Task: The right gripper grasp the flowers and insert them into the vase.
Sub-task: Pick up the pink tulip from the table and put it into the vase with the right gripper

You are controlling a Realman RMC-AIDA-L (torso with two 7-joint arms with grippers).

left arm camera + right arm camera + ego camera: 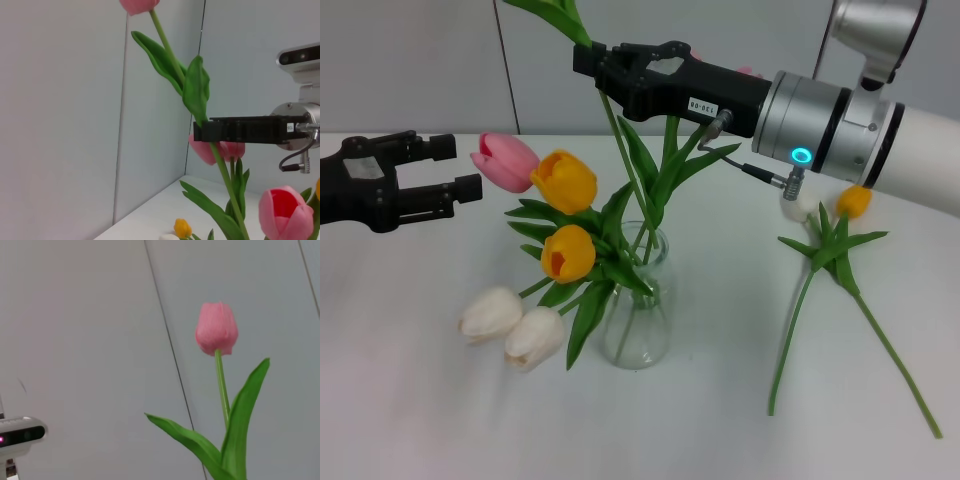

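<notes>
The clear glass vase (642, 325) stands mid-table and holds pink (506, 160), orange (565, 181) and white (534, 337) tulips. My right gripper (592, 62) hovers above and behind the vase, shut on the thin green stem (620, 145) of a pink tulip. This stem slants down into the vase neck among the other stems. Its pink bud (216, 329) sits above the head view's top edge. The left wrist view shows the same gripper (200, 131) clamped on the stem (225, 172). My left gripper (460, 168) rests open at the left, close to the pink bud in the vase.
Two loose tulips, one white (798, 205) and one orange (854, 201), lie on the white table (410, 400) to the right of the vase with crossed stems. A grey panelled wall (420, 60) closes the back.
</notes>
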